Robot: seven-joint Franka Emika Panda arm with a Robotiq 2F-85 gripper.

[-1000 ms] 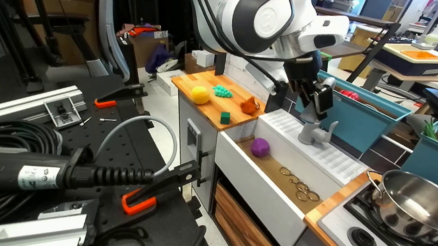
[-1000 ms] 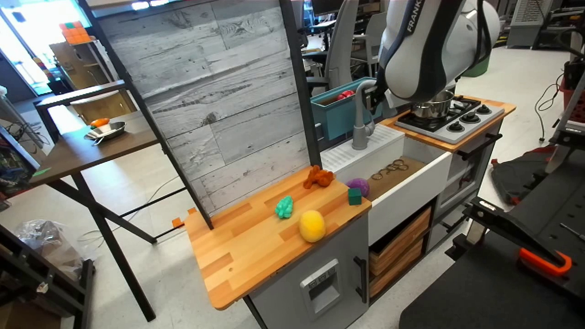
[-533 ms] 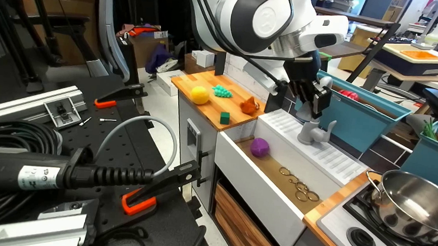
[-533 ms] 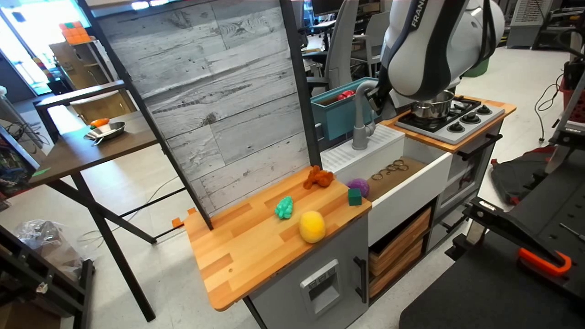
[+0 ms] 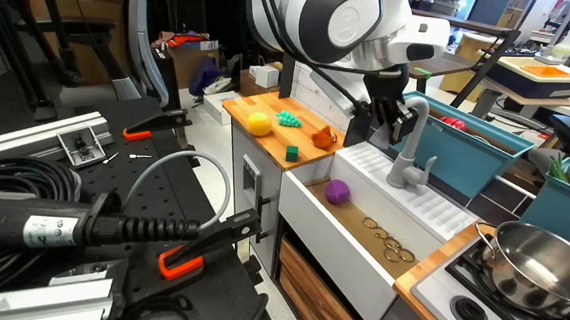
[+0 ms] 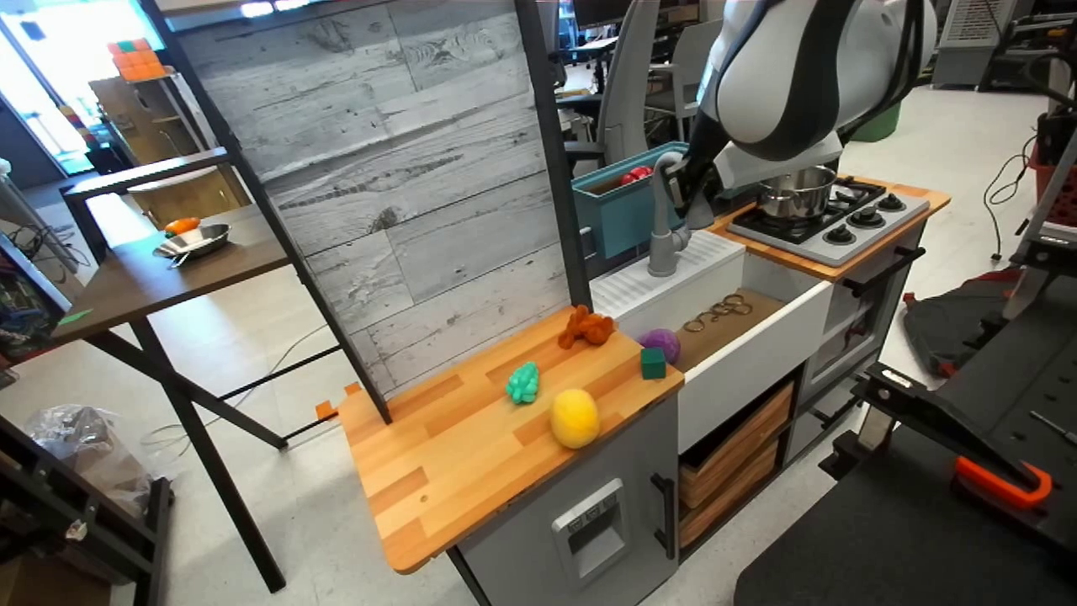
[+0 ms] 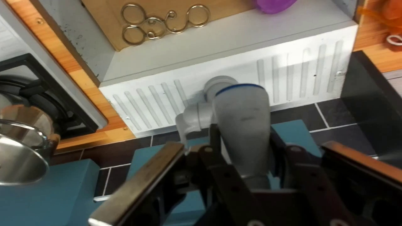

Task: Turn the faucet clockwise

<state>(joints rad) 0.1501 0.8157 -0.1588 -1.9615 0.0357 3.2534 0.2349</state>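
The faucet [image 5: 410, 149] is pale grey and stands on the white ribbed ledge behind the sink; it also shows in an exterior view [image 6: 662, 223]. Its arched spout leans to the left, and its small side handle [image 5: 428, 167] points up on the right. My gripper [image 5: 395, 127] is around the spout's outer end, below the arch. In the wrist view the spout [image 7: 243, 116] lies between the two dark fingers of the gripper [image 7: 245, 136], with a finger against each side. The handle is left of the fingers there. The contact faces are partly hidden.
The white sink [image 5: 337, 245] holds a purple ball [image 5: 337, 191] and metal rings [image 5: 392, 247]. A teal bin [image 5: 473, 154] hangs behind the faucet. A steel pot [image 5: 543, 267] stands on the stove. The wooden counter [image 6: 471, 454] bears several small toys.
In an exterior view my gripper has moved left, and the spout has swung left with it. The arch, hidden before, now shows right of the gripper. The faucet's base and handle look unmoved.
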